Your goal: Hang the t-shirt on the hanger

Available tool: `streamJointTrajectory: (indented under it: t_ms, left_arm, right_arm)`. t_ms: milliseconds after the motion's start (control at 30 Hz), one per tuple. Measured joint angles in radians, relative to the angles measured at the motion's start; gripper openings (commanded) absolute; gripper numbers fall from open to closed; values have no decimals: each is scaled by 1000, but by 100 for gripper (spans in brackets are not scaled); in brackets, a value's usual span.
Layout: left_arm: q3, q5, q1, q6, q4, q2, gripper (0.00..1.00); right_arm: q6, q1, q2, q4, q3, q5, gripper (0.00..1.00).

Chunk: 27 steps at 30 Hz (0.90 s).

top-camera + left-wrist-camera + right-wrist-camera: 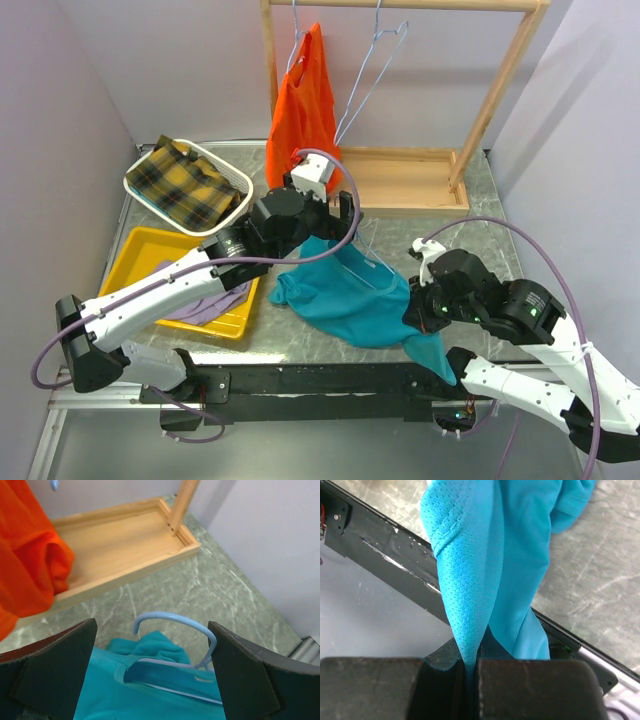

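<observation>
The t-shirt [345, 300] lies in the middle of the table [490, 235], and the hook of the hanger [175, 620] sticks out at its collar, so the threading looks nearly done. The left gripper [152, 675] hangs spread wide over that hook, touching nothing. The right gripper [467, 667] is pressed together on a fold of the shirt at the near edge. Next, the left should probably close on the hook while the right steadies the cloth.
</observation>
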Motion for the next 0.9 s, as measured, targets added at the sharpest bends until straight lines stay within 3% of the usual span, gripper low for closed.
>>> streamJointTrajectory:
  t_ms: [167,433,667,900]
  left_arm:
    - [-79,164,40,19,114,-28,96]
    - [-80,400,57,89,169,-28,96]
    - [-78,394,57,79,167,-40,96]
    - [-54,327,57,44,136,-113,96]
  right_arm:
    - [8,0,-2,-30,10,1,0]
    - [77,-3,-21,-23,3,34,0]
    - [134,-3,-35,-40,14,143,0]
    - [188,-28,42,-121,183,375,0]
